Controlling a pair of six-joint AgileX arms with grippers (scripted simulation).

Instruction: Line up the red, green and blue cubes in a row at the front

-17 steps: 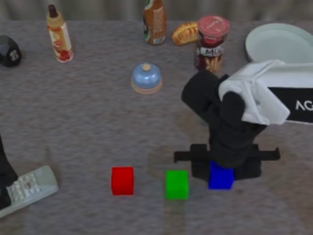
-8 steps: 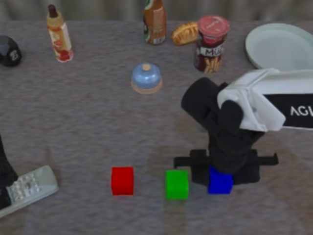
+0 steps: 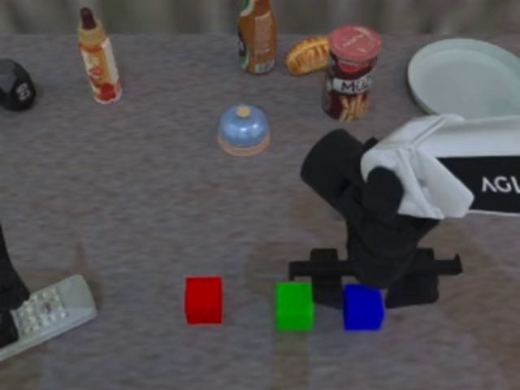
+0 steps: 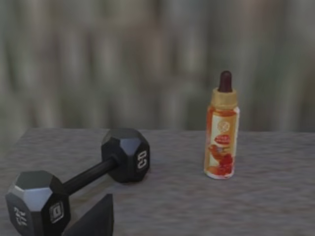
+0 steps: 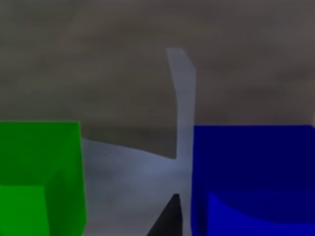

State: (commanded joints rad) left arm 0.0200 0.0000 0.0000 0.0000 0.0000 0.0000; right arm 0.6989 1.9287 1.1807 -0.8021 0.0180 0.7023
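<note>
Three cubes stand in a row near the table's front edge: the red cube point(image 3: 203, 300) on the left, the green cube point(image 3: 293, 305) in the middle, the blue cube point(image 3: 362, 307) on the right. My right gripper point(image 3: 370, 286) hovers just behind and over the blue cube, open, its black fingers point(image 3: 325, 284) spread to either side and holding nothing. In the right wrist view the green cube point(image 5: 39, 177) and the blue cube point(image 5: 251, 177) rest apart on the table, with one dark fingertip point(image 5: 170, 219) between them. My left arm point(image 3: 8, 296) is parked at the left edge.
A remote point(image 3: 49, 313) lies at the front left. Behind the cubes are a blue bell point(image 3: 244, 128), a dropper bottle point(image 3: 99, 58), a dumbbell point(image 3: 15, 84), a sauce bottle point(image 3: 257, 36), bread point(image 3: 306, 55), a snack can point(image 3: 351, 71) and a white plate point(image 3: 467, 75).
The right gripper's fingers have spread apart and let go of the blue cube, which now sits in full view on the table beside the green one.
</note>
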